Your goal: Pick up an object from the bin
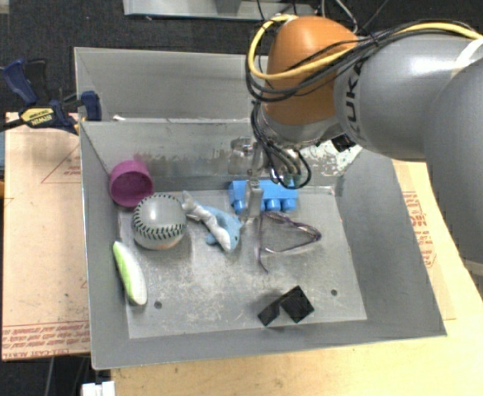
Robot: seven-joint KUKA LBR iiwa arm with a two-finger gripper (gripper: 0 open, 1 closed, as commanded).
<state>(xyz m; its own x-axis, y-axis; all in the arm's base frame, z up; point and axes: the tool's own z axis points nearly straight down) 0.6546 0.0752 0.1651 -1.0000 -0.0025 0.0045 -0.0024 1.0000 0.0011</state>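
A blue toy brick (274, 198) lies flat near the middle of the back wall of the bin (175, 143).

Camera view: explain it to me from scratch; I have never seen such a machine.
One camera looks down into a grey metal bin from above, slightly sideways. The big grey arm with the orange cover is a robot, reaching in from the right. Its end effector, the grasping part, hangs at a blue block near the back wall. I see nothing held. Also inside: a purple cup, a grey ball, a pale blue toy, eyeglasses, a green-and-white tube and a black piece.
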